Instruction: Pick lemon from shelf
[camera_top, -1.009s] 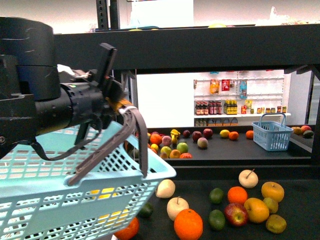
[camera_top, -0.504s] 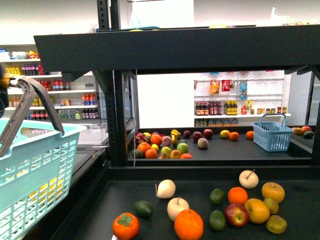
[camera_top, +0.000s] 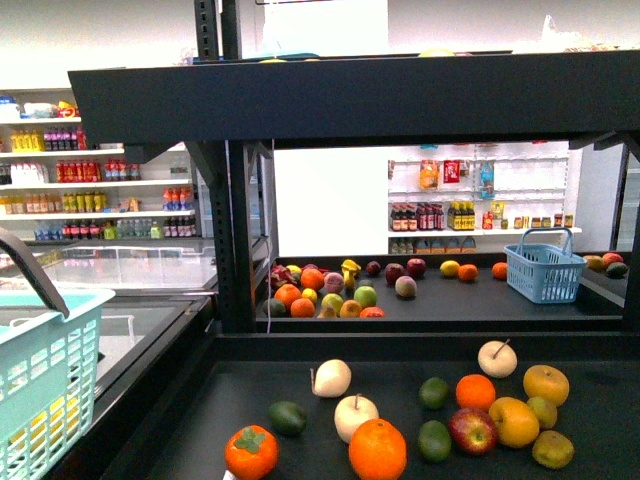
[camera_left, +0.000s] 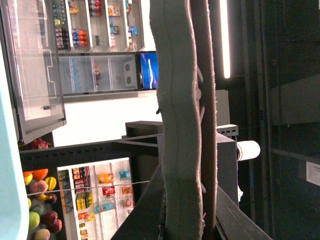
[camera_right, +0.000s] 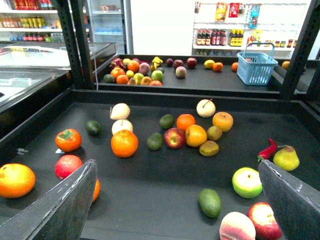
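The shelf (camera_top: 340, 100) is a black tiered rack; its lower deck (camera_right: 165, 190) carries loose fruit. As far as I can tell, the lemon (camera_top: 514, 420) is the yellow oval fruit at the deck's right, next to a red apple (camera_top: 472, 428); the right wrist view shows the lemon (camera_right: 195, 135) too. My right gripper (camera_right: 180, 210) is open above bare deck near the front edge, well short of the lemon. In the left wrist view my left gripper (camera_left: 185, 222) is shut on the grey basket handle (camera_left: 182, 125). The pale blue basket (camera_top: 40, 380) hangs at the far left.
Oranges (camera_right: 124, 143), a persimmon (camera_right: 68, 140), limes (camera_right: 155, 141), pale apples (camera_right: 122, 126), a green apple (camera_right: 246, 182), an avocado (camera_right: 210, 202), a peach (camera_right: 237, 226), a red chilli (camera_right: 267, 149) and a pear (camera_right: 286, 158) lie around. A farther deck holds more fruit and a blue basket (camera_top: 543, 268).
The left arm and its basket have swung left, out of the middle of the front view. The deck's left side and the store shelves behind now show.
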